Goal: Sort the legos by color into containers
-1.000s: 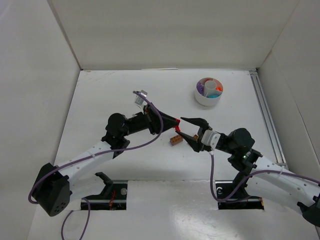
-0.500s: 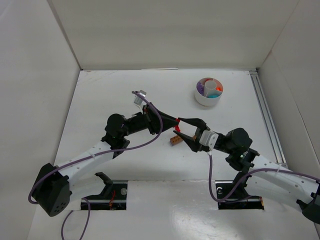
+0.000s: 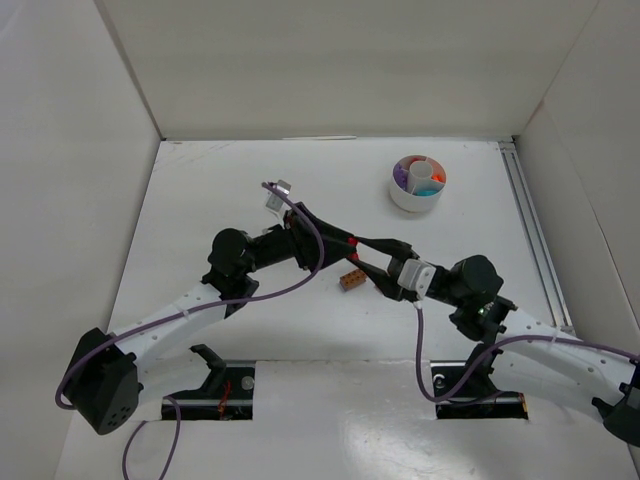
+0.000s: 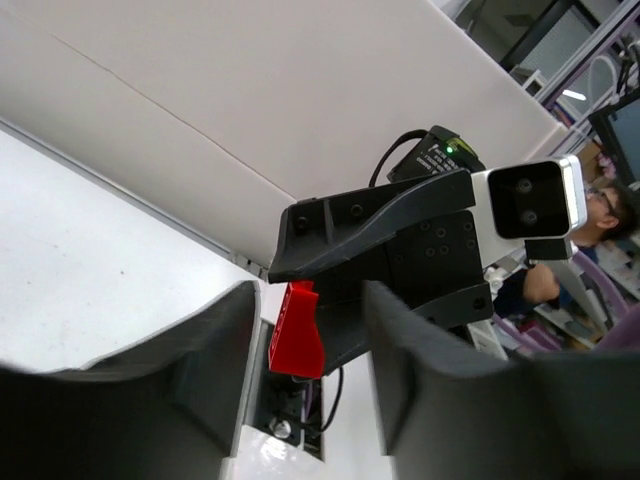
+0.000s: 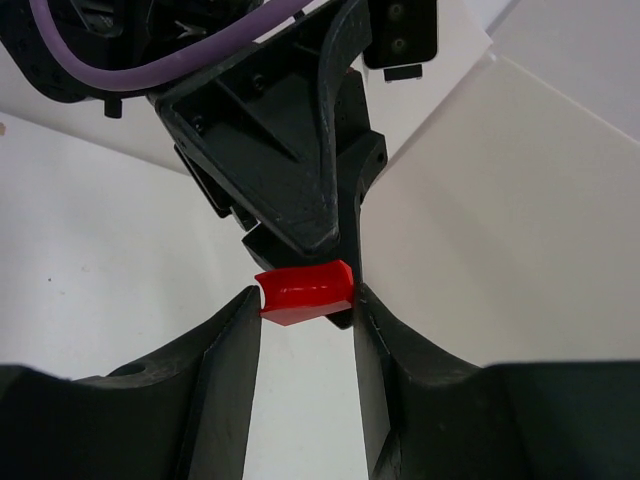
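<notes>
A small red lego piece [image 3: 354,242] hangs in the air above the table's middle, where the two grippers meet tip to tip. My right gripper [image 3: 360,254] is shut on it: in the right wrist view the red piece [image 5: 305,290] spans the gap between both fingers. My left gripper [image 3: 347,241] is open around the same piece; in the left wrist view the red piece [image 4: 297,332] sits between the spread fingers with a gap on the right side. A brown brick [image 3: 350,280] lies on the table just below. The white tub [image 3: 404,197] stands at the back right with purple, teal and orange pieces in its compartments.
White walls enclose the table on three sides. A metal rail [image 3: 530,230] runs along the right edge. The left wrist camera mount [image 3: 278,195] sticks up behind the left gripper.
My right gripper has moved left to the left gripper's tip and closed on the red piece that the left gripper was holding. The left arm has barely moved.
</notes>
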